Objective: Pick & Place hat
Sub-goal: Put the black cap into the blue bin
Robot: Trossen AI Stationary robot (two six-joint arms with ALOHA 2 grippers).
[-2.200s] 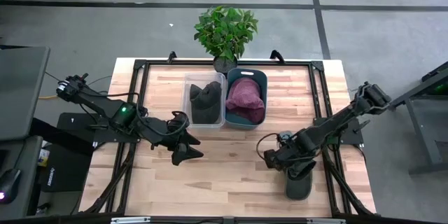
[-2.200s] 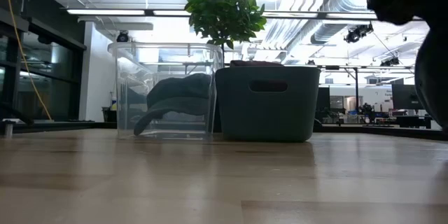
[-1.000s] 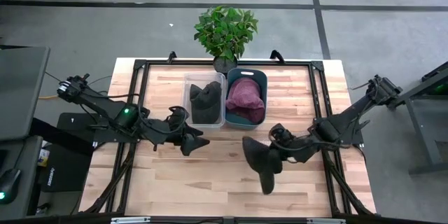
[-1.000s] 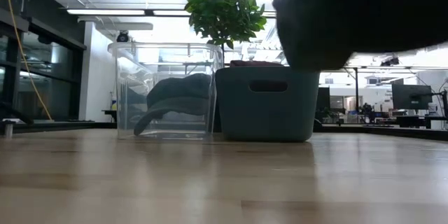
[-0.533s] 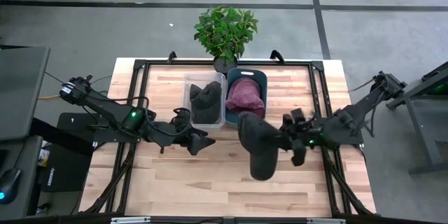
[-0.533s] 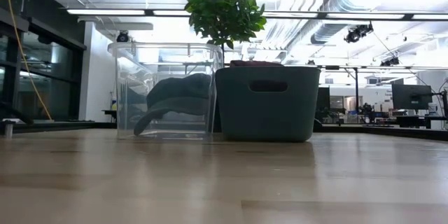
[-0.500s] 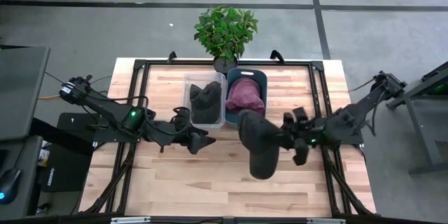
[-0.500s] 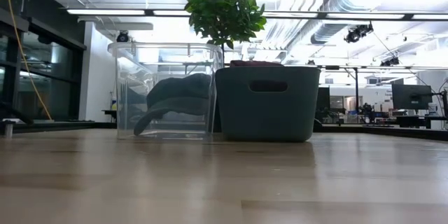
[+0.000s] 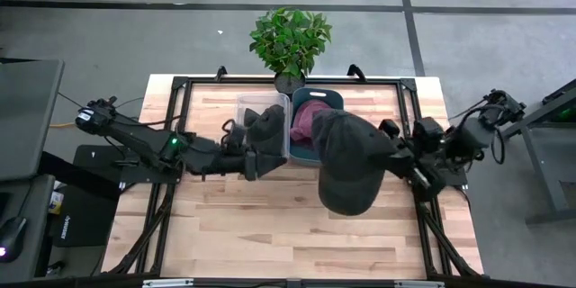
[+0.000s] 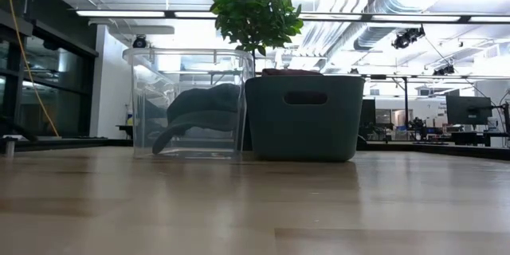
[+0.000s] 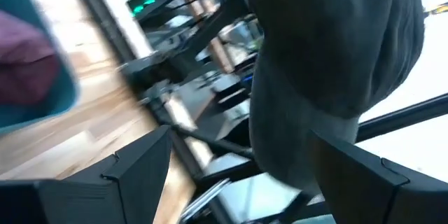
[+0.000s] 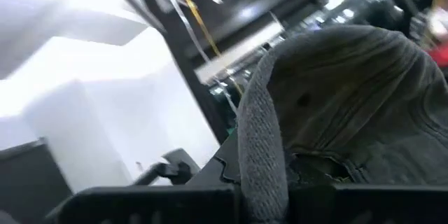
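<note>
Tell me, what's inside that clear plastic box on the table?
The clear box holds a dark hat slumped on its floor. From above, the left end effector covers part of the box, so anything beneath it is hidden.

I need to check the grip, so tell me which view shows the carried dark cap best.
The high view: the whole dark cap hangs from the right end effector, above the table. The right wrist view shows its rim and crown close up; the left wrist view shows one side; the low view misses it.
</note>
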